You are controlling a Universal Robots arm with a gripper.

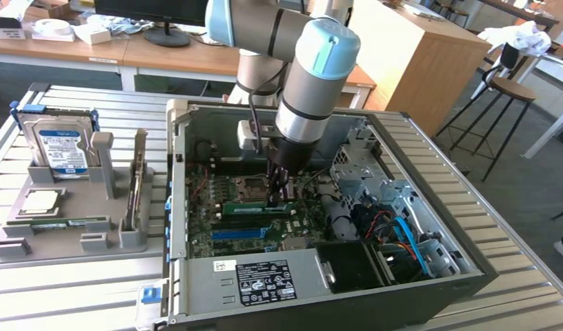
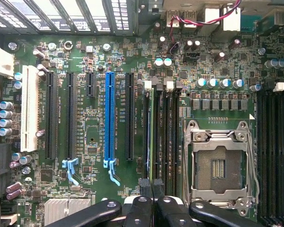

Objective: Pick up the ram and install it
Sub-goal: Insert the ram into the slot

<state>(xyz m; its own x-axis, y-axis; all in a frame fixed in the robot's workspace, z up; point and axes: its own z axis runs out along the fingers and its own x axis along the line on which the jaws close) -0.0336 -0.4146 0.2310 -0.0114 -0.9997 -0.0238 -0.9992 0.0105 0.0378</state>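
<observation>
The ram [image 1: 254, 206] is a thin green stick standing on edge in a black slot on the motherboard [image 2: 94, 127], inside the open computer case [image 1: 263, 289]. In the wrist view the ram [image 2: 151, 132] shows edge-on between black slots, beside the empty processor socket [image 2: 217, 165]. My gripper [image 1: 279, 198] reaches straight down into the case at the end of the stick on the exterior view's right. Its black fingers [image 2: 141, 205] are shut, and the stick's top edge runs in between their tips. My gripper [image 2: 153, 189] sits directly over the slot.
A grey parts tray [image 1: 14, 248] on the exterior view's left holds a silver hard drive [image 1: 61, 148] and a processor chip [image 1: 41, 201]. A blue slot [image 2: 109, 118] and several black slots lie beside the ram. Cables and a drive cage [image 1: 401, 227] crowd the case's other side.
</observation>
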